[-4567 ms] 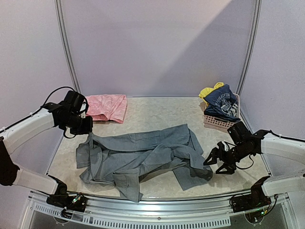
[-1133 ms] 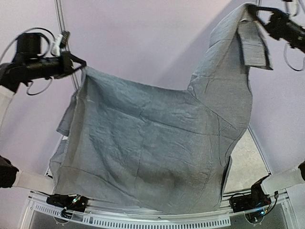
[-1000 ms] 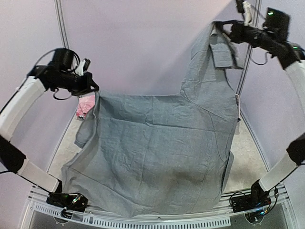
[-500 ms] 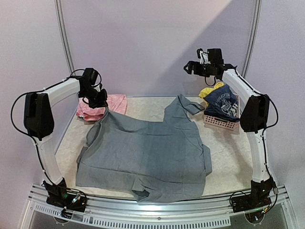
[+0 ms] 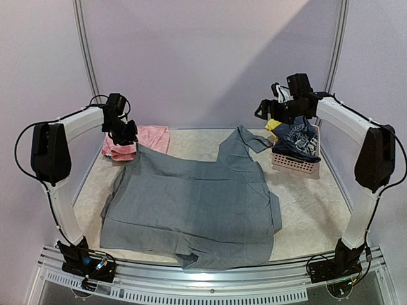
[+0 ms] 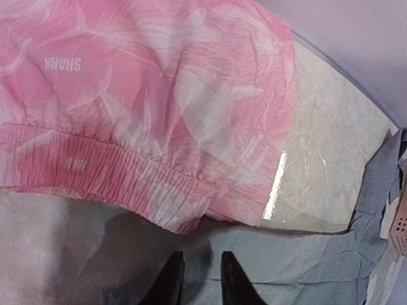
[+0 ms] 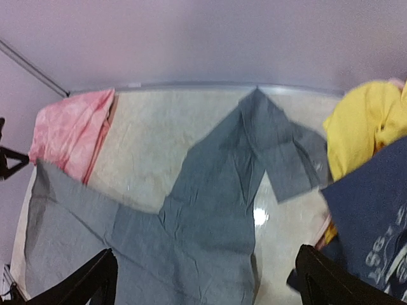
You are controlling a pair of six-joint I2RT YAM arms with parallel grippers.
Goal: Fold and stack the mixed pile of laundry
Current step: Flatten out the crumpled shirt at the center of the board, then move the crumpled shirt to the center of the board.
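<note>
Grey shirt (image 5: 191, 203): it is lying spread out on the middle of the table (image 5: 318, 197). One sleeve (image 5: 251, 138) is pointing far right, toward the pink basket (image 5: 294, 164).
Left gripper (image 6: 199, 257): it is hovering over the far left corner of the shirt, just beside the pink folded garment (image 5: 143, 141). Its fingers are standing a little apart, and I cannot tell if they are pinching cloth.
Right gripper (image 5: 264, 108): it is hanging in the air at the far right, with its jaws spread wide and carrying nothing.
Risk, left corner: if cloth is catching on a finger while the arm is rising, the corner is probably going to be dragged onto the pink garment and wrinkled.
Risk, near hem (image 5: 191, 259): it is bunching at the near edge of the table, so a pull from the far side may be spoiling the flat spread.
Risk, basket: the wide right jaws are working close to the navy top (image 5: 296, 136) and the yellow piece (image 5: 275, 124), and may be hooking one.
</note>
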